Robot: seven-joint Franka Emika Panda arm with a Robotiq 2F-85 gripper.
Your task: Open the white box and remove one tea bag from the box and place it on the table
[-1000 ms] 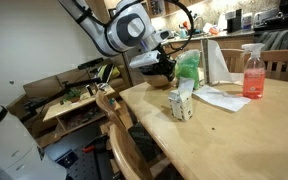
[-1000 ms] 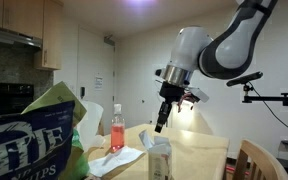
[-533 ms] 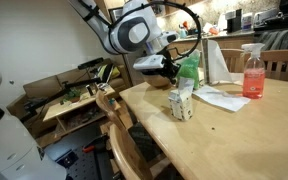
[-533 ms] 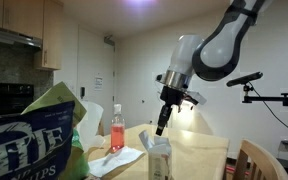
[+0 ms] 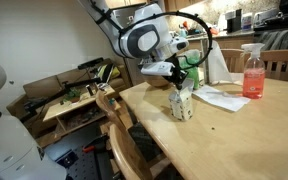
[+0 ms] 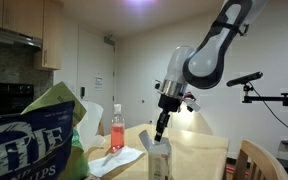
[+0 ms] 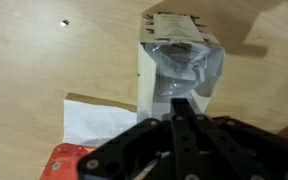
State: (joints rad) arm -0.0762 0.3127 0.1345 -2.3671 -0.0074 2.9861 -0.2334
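I am hovering my gripper (image 7: 180, 102), jaws pressed together and holding nothing, right above the white box (image 7: 147, 80), which is standing open on the table (image 7: 44, 60); a tea bag (image 7: 180, 58) is showing inside, not yet lifted out or placed down

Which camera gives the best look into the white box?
The wrist view. It looks straight down into the open box and shows whitish contents inside, just beyond the shut gripper. In both exterior views the box appears small and from the side, so its inside stays hidden.
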